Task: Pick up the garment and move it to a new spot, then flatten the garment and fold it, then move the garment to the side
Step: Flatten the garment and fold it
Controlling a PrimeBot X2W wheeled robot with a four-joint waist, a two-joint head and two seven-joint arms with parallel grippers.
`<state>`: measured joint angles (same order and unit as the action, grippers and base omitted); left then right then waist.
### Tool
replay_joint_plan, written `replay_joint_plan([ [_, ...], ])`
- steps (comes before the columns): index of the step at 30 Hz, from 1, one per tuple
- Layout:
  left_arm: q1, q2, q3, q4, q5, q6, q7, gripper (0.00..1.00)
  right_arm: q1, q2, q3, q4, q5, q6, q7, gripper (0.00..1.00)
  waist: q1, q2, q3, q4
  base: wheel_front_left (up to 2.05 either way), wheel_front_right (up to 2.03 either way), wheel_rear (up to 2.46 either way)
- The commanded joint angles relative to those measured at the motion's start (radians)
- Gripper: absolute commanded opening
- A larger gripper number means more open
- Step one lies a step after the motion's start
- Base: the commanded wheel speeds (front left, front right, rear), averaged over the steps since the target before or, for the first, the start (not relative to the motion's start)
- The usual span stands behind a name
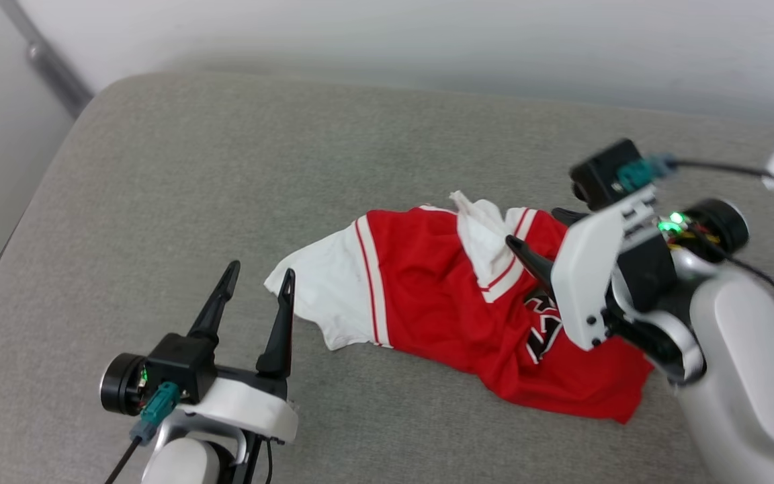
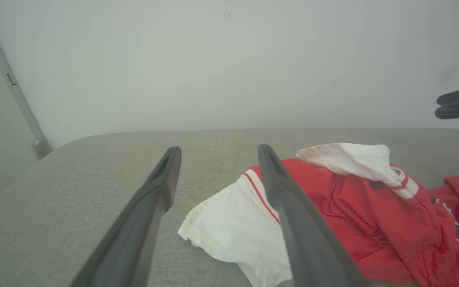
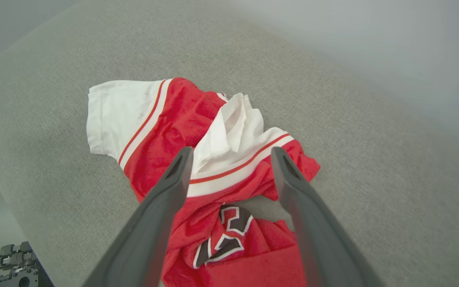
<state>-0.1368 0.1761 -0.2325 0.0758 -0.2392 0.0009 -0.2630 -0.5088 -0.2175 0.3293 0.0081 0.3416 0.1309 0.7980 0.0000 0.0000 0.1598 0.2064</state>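
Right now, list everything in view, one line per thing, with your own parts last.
garment: one, red with white sleeves, striped trim and a black-and-white graphic; crumpled on the padded surface.
padded surface: one, grey woven fabric with a rounded corner; under the garment.
wall: one, pale grey-white; behind the surface.
rail: one, grey; slanting along the wall at far left.
metal hardware: a cluster, dark grey; below the surface's edge, in the lower left of the right wrist view.
left gripper: one, dark fingers, open; beside the spread white sleeve, holding nothing.
right gripper: one, dark fingers, open; over the bunched white sleeve, holding nothing.
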Motion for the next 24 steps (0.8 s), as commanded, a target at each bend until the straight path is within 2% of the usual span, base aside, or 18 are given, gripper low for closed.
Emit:
replay_joint_plan([
  [1, -0.018, -0.004, 0.007, 0.003, 0.003, -0.004, -0.003, 1.00, -0.025, -0.003, 0.010, 0.007, 0.009, 0.000, 0.025, 1.00, 0.0000, 0.0000, 0.018, 0.021, 0.00, 0.00, 0.00],
  [5, -0.032, -0.037, 0.021, 0.012, 0.021, -0.029, -0.003, 1.00, -0.134, -0.011, 0.029, 0.073, 0.043, 0.000, 0.206, 1.00, 0.0000, 0.0000, 0.042, 0.063, 0.00, 0.00, 0.00],
  [10, -0.043, -0.074, 0.033, 0.018, 0.036, -0.056, -0.003, 1.00, -0.212, -0.018, 0.043, 0.163, 0.038, 0.000, 0.312, 1.00, 0.0000, 0.0000, 0.069, 0.118, 0.00, 0.00, 0.00],
  [17, -0.048, -0.103, 0.048, 0.023, 0.052, -0.082, -0.003, 1.00, -0.238, -0.036, 0.074, 0.282, 0.026, 0.000, 0.341, 1.00, 0.0000, 0.0000, 0.094, 0.173, 0.00, 0.00, 0.00],
  [24, -0.051, -0.117, 0.052, 0.037, 0.055, -0.096, -0.003, 1.00, -0.226, -0.027, 0.078, 0.348, 0.013, 0.000, 0.300, 1.00, 0.0000, 0.0000, 0.108, 0.197, 0.00, 0.00, 0.00],
])
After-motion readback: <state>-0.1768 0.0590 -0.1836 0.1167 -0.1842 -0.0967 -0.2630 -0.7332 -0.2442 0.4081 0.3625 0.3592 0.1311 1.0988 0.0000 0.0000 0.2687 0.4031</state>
